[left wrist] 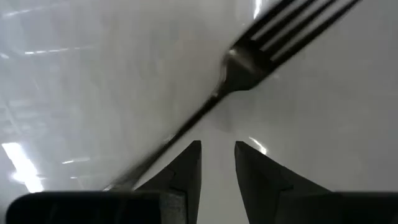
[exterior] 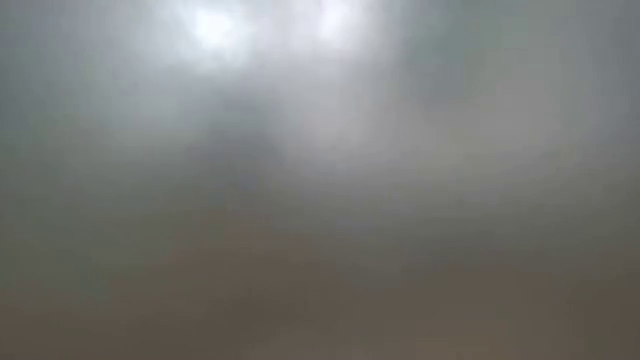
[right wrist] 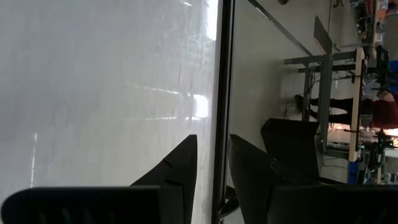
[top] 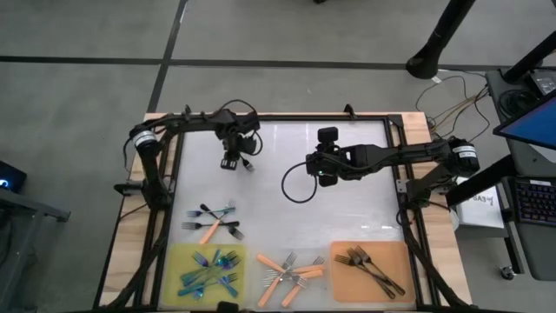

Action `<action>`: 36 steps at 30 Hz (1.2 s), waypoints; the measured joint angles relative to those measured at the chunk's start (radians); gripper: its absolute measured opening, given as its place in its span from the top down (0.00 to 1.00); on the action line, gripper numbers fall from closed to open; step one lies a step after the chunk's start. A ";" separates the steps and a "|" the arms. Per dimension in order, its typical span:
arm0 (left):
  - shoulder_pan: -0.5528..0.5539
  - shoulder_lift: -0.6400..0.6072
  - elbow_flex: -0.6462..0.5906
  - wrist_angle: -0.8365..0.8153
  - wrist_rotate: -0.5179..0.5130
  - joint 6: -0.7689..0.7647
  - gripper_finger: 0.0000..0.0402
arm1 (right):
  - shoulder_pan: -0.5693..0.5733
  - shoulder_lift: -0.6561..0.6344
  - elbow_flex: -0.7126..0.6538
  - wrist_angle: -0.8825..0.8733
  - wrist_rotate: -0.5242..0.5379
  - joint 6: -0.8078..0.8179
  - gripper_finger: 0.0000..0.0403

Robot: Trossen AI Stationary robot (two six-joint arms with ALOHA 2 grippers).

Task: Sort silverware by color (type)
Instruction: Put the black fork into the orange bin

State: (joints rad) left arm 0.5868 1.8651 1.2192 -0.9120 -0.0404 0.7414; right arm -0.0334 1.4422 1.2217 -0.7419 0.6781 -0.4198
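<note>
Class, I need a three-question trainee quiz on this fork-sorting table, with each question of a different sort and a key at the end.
1. True or false: the orange mat holds the orange-handled forks.
2. Which forks lie on the yellow mat? A dark B blue-teal C orange-handled
3. Fill in: in its wrist view, the left gripper has a dark ____ just beyond its fingertips.

Key:
1. False. It holds dark forks; the orange-handled ones lie between the mats.
2. B, the blue-teal forks.
3. Fork.
</note>
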 joint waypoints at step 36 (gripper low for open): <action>0.013 0.126 0.169 -0.059 0.026 0.113 0.81 | 0.000 0.000 0.000 0.000 0.000 0.000 0.80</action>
State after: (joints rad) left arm 0.5995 1.9907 1.3887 -0.9708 -0.0143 0.8542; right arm -0.0330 1.4422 1.2217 -0.7418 0.6781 -0.4198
